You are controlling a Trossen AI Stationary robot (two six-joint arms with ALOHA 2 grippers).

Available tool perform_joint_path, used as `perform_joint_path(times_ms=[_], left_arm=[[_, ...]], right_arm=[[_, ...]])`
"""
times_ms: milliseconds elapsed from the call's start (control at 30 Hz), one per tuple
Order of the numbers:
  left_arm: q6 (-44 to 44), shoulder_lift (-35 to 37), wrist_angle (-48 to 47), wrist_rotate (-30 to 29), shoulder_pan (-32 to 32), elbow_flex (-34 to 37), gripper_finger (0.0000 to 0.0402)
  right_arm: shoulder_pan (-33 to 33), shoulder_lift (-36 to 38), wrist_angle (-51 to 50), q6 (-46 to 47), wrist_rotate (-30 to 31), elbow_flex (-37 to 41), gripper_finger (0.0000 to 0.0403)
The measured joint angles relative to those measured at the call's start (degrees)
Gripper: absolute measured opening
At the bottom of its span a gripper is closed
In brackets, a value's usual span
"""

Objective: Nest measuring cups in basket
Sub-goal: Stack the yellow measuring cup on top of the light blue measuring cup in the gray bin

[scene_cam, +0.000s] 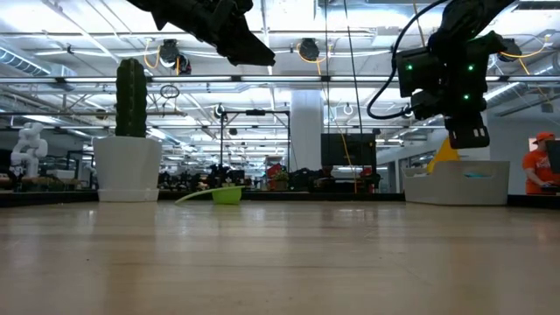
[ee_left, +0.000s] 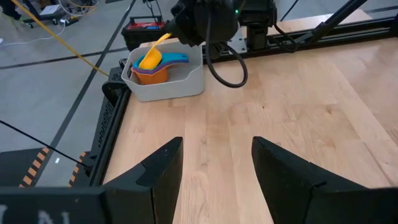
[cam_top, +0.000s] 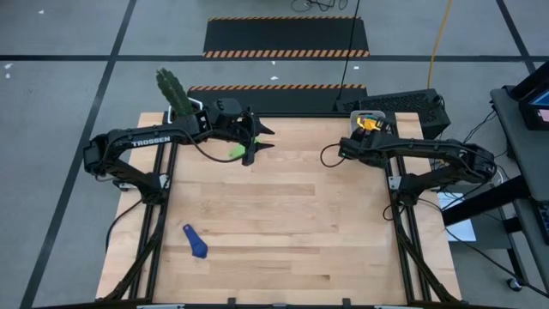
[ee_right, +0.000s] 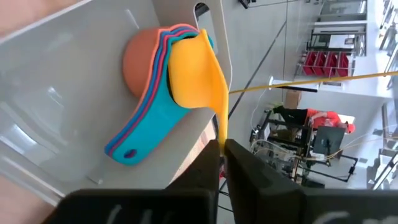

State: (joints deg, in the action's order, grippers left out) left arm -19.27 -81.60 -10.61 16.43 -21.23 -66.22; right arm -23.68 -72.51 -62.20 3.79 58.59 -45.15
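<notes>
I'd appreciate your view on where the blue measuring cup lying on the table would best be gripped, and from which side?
Probably by its handle, from straight above. The blue cup lies alone on the bare table, its flat handle pointing toward the far left and its bowl toward the near edge. Fingers set across the narrow handle should close on it more easily than on the round bowl.

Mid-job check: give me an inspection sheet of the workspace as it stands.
Surface: wooden table, bare in the middle.
Job's things: basket at the far right corner holds nested cups; yellow cup on top of them; green cup and dark blue cup loose on the table.
Clutter: cactus pot, far left corner.
Grippers: right hand shut on the yellow cup's handle, over the basket; left hand open, by the green cup.
Cables: black cable looped at the right arm.
Surroundings: person in orange beyond the table.
</notes>
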Motion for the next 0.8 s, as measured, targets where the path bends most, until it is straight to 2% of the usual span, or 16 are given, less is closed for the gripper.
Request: perform_joint_path(times_ms=[200, 333, 567, 800], left_arm=[[0.00, 0.00, -0.07, 0.00, 0.00, 0.00, 0.0195], [0.00, 0.00, -0.07, 0.00, 0.00, 0.00, 0.0195], [-0.04, 0.00, 0.38, -0.02, 0.00, 0.00, 0.0195], [-0.02, 0.00, 1.09, -0.02, 0.13, 0.00, 0.0195]], right_arm=[[0.04, 0.92, 0.66, -0.02, 1.67, 0.00, 0.0011], [0.93, 3.91, 0.68, -0.13, 4.54, 0.00, 0.0003], [2.45, 9.35, 0.66, -0.93, 4.82, 0.00, 0.0001], [2.43, 9.68, 4.89, -5.48, 13.41, 4.15, 0.0001]])
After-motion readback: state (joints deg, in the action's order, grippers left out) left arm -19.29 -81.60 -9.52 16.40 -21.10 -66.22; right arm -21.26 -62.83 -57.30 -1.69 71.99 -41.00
